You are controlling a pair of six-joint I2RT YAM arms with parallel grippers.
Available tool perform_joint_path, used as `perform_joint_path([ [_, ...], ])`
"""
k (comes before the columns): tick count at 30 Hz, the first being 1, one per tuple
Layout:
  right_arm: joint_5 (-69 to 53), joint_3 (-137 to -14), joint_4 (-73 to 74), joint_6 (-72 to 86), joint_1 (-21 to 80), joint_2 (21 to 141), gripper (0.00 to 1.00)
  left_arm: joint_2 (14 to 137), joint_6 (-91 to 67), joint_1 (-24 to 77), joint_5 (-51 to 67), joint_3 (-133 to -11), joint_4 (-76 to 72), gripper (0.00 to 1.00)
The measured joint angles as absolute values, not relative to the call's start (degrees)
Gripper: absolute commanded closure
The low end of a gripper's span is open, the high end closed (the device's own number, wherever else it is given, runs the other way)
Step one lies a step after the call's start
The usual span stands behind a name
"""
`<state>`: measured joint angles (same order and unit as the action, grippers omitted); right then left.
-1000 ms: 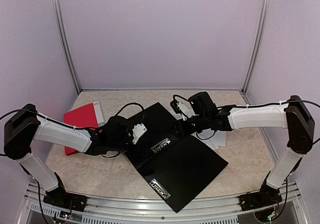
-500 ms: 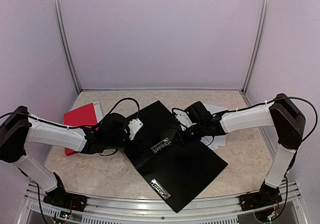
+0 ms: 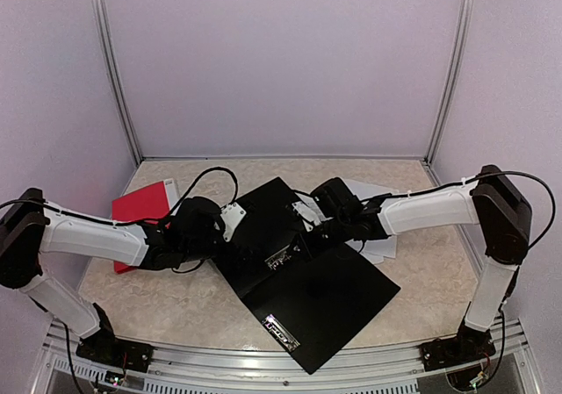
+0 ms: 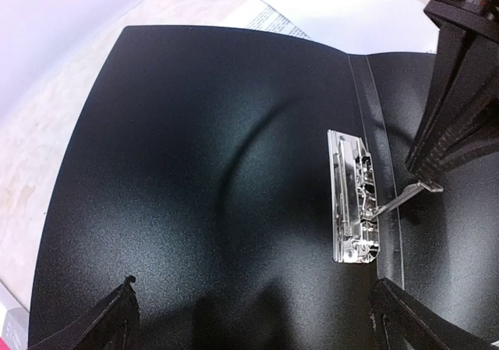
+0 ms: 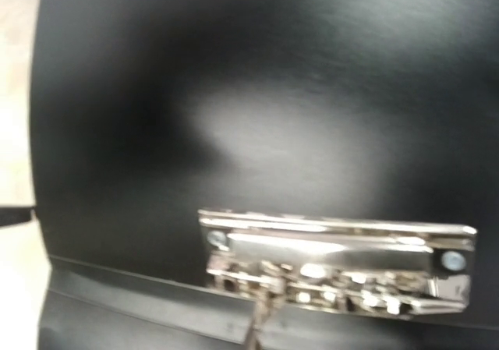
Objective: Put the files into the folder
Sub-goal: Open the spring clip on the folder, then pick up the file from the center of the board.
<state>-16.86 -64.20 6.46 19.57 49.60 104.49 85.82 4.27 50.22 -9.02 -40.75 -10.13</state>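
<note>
Though right pincer clamps silver clip lever on black folder, loose white paper sheets lie at its 3 o'clock, under right arm; left pincer gapes.

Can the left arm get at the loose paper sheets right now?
Probably not directly. The sheets lie right of the open folder, and the right gripper sits at the folder's clip, between them and the open left gripper.

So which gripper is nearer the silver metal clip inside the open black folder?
Right. The right gripper is at the silver metal clip's raised lever; the left gripper hovers open above the black folder's cover, aside.
</note>
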Motion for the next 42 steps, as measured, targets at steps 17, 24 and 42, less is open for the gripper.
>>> perform_joint_path([
  [17, -17.3, -69.2, 6.6, 20.6, 54.3, 110.4, 1.00, 78.8, -2.9, 47.0, -16.8, -40.1, -5.3, 0.01],
  [24, -17.3, -72.8, 6.9, 20.7, 56.5, 114.0, 1.00, 75.7, -4.8, 45.9, -17.8, -39.3, -3.2, 0.01],
  [42, -6.1, -69.7, 12.9, 18.6, 46.3, 97.3, 0.22, 76.3, -11.7, 43.0, -13.2, -44.2, 4.3, 0.01],
])
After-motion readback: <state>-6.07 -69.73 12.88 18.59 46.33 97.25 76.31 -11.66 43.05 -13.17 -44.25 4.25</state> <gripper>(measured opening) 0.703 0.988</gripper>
